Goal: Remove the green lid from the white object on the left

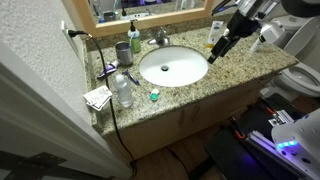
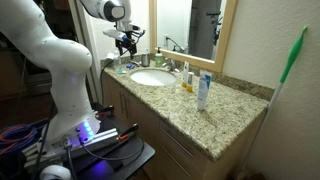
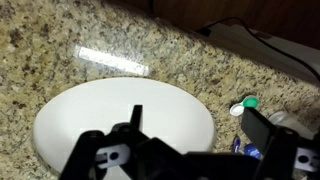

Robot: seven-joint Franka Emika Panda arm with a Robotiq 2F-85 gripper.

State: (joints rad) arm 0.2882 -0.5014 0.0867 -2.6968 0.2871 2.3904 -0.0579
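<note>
a: entry one, the gripper (image 1: 222, 45)?
b: fingers apart and nothing between them, going by the wrist view. it hangs high over the sink (image 1: 172, 67).

a: entry two, the green lid (image 1: 154, 96)?
b: small teal cap near the front edge, left of the middle, between the sink and the clear bottle (image 1: 124, 92). the wrist view catches it at the right of its picture.

a: entry three, the white object (image 3: 237, 110)?
b: a sliver of white just beside and under the cap. too small to say whether it stands upright or tilts. the cap looks seated on it, so i judge the removal not yet begun.

a: why are the fingers apart?
b: likely ready to close round the cap's rim, since nothing is carried. the basin lies under the gripper, so the approach would cross toward the front left.

a: hazards?
b: the bottle stands near on the corner side, and the silver steel cup (image 1: 122, 52) sits toward the back left corner. the container is light and may lift with its cap.
</note>
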